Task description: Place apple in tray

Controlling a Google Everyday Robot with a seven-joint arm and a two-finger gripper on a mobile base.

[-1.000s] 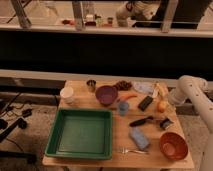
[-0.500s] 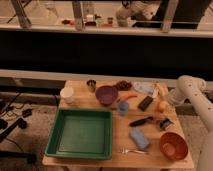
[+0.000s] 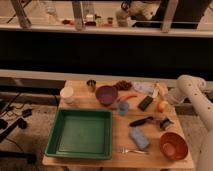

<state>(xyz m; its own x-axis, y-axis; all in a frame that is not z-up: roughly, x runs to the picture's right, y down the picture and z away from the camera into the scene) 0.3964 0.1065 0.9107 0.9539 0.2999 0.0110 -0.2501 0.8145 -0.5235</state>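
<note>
Nothing's shifted that I see: gripper (image 3: 163,97) sits at the apple (image 3: 162,106), its grip I can't tell; apple's round, no long axis.

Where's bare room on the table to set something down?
The tray is empty inside; bare wood also runs between tray, blue cup and sponge. Crowded at the right edge, where the gripper hangs by the apple.

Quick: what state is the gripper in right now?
Gripper: at the apple, far from the tray; whether it is open, closed or holding anything cannot be told.
</note>
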